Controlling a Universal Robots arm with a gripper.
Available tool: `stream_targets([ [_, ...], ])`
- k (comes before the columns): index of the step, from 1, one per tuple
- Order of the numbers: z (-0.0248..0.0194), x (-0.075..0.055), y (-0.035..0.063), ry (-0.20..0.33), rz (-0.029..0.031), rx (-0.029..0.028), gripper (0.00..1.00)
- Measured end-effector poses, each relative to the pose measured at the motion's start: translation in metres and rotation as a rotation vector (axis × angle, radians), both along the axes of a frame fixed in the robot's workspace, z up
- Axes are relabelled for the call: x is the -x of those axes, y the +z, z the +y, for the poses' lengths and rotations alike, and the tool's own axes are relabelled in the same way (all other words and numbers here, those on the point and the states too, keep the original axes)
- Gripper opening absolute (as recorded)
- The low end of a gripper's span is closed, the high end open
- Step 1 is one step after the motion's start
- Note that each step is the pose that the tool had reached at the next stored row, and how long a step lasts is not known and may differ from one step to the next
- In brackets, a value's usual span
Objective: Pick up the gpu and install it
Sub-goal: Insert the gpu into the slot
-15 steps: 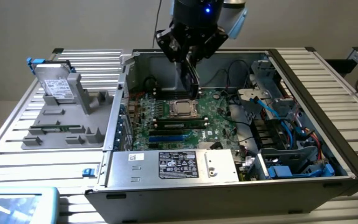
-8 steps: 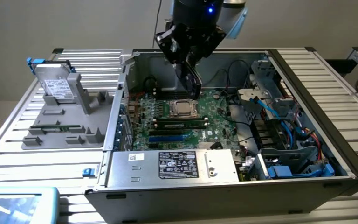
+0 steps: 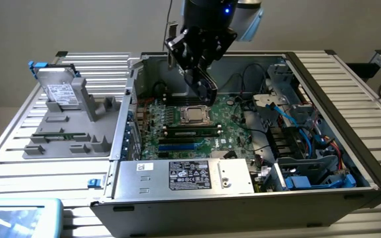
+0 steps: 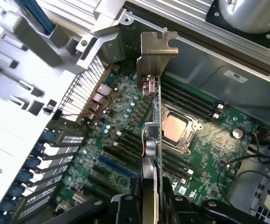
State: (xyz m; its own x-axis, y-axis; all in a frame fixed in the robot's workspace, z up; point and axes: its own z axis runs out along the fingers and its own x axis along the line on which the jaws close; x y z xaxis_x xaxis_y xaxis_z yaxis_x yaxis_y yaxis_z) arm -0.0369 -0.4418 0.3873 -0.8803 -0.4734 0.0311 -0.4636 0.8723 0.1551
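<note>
- Gripping the gpu by one end, the tool is clamped on it, card sticking out sideways
- gpu is in the air above the open case, over the board near the CPU socket — touching nothing in it
- Wrist view: its bracket is at the end far from the tool — card seen edge-on

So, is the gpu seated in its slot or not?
Not seated. The gripper holds the gpu edge-on in the air above the motherboard, not in any slot.
</note>
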Motion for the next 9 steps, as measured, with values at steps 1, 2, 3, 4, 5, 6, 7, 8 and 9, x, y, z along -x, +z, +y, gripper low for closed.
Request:
stream_targets([
  [1,0.0,0.0,-0.0001,0.018,-0.0001,0.0,0.29],
  [2,0.0,0.0,-0.0002,0.037,-0.0002,0.0,0.29],
  [3,0.0,0.0,-0.0003,0.054,-0.0003,-0.0001,0.29],
  [4,0.0,0.0,-0.0004,0.072,-0.0004,-0.0001,0.29],
  [5,0.0,0.0,-0.0005,0.09,-0.0004,0.0,0.29],
  [6,0.0,0.0,-0.0006,0.109,-0.0006,-0.0001,0.29],
  [7,0.0,0.0,-0.0008,0.128,-0.0008,-0.0001,0.29],
  [8,0.0,0.0,-0.0009,0.146,-0.001,-0.0001,0.29],
  [9,0.0,0.0,-0.001,0.164,-0.0011,0.0,0.29],
])
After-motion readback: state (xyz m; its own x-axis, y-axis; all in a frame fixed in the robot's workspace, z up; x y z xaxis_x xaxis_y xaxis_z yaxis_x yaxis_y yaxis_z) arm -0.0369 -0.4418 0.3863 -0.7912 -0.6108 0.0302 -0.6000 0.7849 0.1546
